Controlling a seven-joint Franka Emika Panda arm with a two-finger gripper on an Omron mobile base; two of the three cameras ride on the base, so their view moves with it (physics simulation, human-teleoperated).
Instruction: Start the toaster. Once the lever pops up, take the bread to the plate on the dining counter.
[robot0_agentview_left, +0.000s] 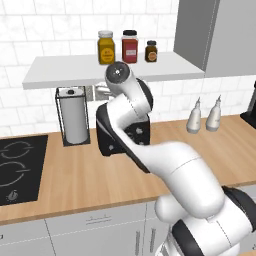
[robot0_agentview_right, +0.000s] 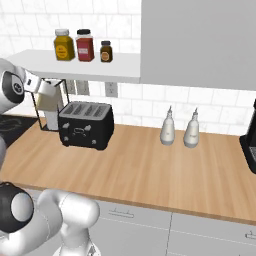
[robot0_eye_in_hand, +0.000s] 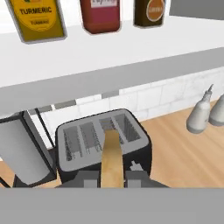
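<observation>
While the pincer (robot0_eye_in_hand: 112, 180) is closed edge-on upon the bread (robot0_eye_in_hand: 112, 159), the thin tan slice rises between the two dark finger tips and hangs above the toaster (robot0_eye_in_hand: 103, 146), clear of its slots. Seen from the hand, the slice's far end lines up over the third slot from the left. All four slots in the grey metal top look empty.

From the right base view, the black toaster (robot0_agentview_right: 85, 125) sits on the light-wood counter (robot0_agentview_right: 150, 170) near the tiled wall, with a paper towel holder (robot0_agentview_right: 48, 105) just behind and to its left. In the left base view, the arm covers most of the toaster (robot0_agentview_left: 107, 135), and the paper towel roll (robot0_agentview_left: 74, 117) stands upright beside it in its wire frame.

Two pale squeeze bottles (robot0_agentview_right: 177, 127) stand close together on the counter, well apart from the toaster on its right. A white shelf (robot0_agentview_left: 90, 70) runs above, carrying a yellow turmeric jar (robot0_eye_in_hand: 37, 17), a red jar (robot0_eye_in_hand: 101, 15) and a small dark jar (robot0_eye_in_hand: 150, 12) in a row. A black cooktop (robot0_agentview_left: 20, 167) is set into the counter at the far left of the left base view. Grey cabinet drawers (robot0_agentview_right: 145, 222) run beneath the counter's front edge.
</observation>
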